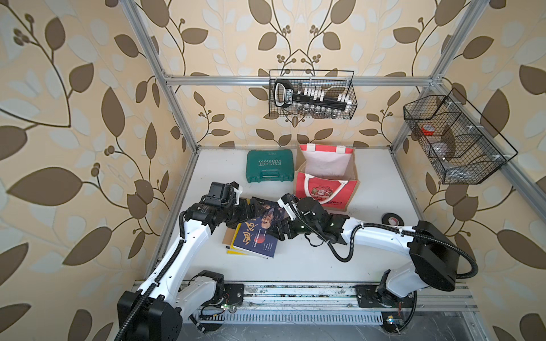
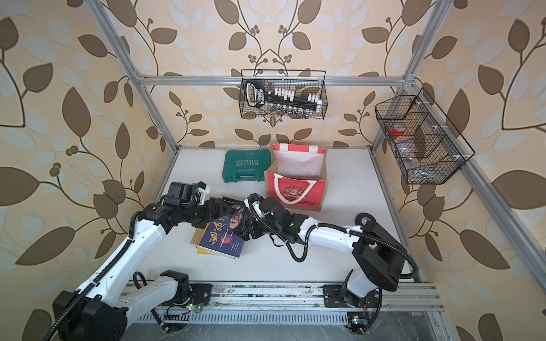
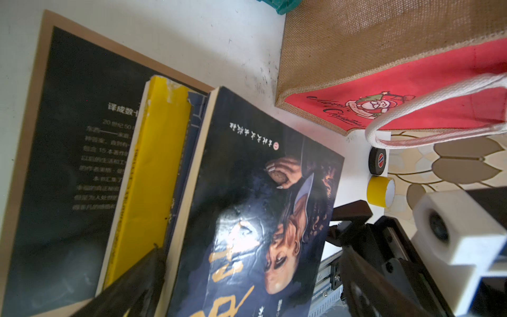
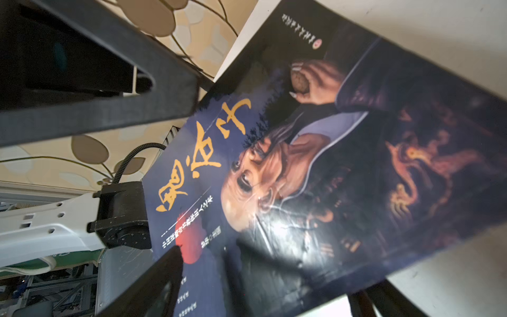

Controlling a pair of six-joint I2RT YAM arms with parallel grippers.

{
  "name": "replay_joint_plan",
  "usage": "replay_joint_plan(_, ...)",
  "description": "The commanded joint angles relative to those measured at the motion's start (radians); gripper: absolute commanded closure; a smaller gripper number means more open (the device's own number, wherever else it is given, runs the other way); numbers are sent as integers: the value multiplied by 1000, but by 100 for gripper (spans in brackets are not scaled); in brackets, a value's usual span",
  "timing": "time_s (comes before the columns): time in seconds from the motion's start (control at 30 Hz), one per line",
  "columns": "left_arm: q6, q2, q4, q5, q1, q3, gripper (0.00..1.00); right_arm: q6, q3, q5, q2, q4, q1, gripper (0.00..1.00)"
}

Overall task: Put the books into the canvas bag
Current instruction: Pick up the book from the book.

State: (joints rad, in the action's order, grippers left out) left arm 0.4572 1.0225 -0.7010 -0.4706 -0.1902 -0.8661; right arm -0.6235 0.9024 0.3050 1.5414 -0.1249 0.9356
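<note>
Ok so, going left to right: the left pincer [image 1: 251, 207] sits at the left side of the books [image 1: 254, 240]. They're a messy little pile lying on the white worktop [image 1: 325, 254], in front of and left of the canvas bag, not touching it. Its jaws are spread wide. In the left wrist view one finger [image 3: 131, 288] is wedged against the page edge of the top book [image 3: 255, 214] (dark navy, gold title, painted face). That one lies tilted over a yellow book [image 3: 156, 164] and a tan-bordered book [image 3: 68, 131]. Behind the pile a green tool case [image 1: 270, 165] lies flat and closed. The right pincer [image 1: 282, 228] sits at the same top book from the other side. Its jaws stand well apart too, with the cover's edge in the gap, and I can't see them clamped on anything. Then the canvas bag [image 1: 344, 193] stands upright toward the back of the worktop, with its mouth open, the white lining showing and a rope handle flopped over the red front. Past the right arm a black tape roll [image 1: 390, 220] lies on the worktop, and a wire basket [image 1: 455, 141] hangs on the right wall.
</note>
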Motion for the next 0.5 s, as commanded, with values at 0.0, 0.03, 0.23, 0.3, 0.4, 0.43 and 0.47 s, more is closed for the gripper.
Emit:
replay_joint_plan(0.0, 36, -23, 29, -44, -8, 32, 1, 34, 45, -17, -34, -34, 5, 16)
replay_joint_plan(0.03, 43, -25, 39, -49, -8, 40, 1, 40, 52, -17, -28, -31, 4, 17)
replay_joint_plan(0.23, 64, -47, 66, -57, -8, 68, 1, 48, 98, -22, -7, -25, 4, 33)
replay_joint_plan(0.3, 65, -58, 69, -54, -8, 70, 1, 51, 108, -39, -5, -20, 3, 40)
replay_joint_plan(0.4, 71, -69, 85, -60, -8, 72, 1, 56, 127, -53, 9, -4, 3, 50)
replay_joint_plan(0.43, 72, -72, 87, -61, -8, 73, 1, 55, 134, -55, 15, 2, 3, 54)
replay_joint_plan(0.47, 72, -75, 95, -66, -8, 75, 1, 53, 141, -56, 21, 5, 2, 58)
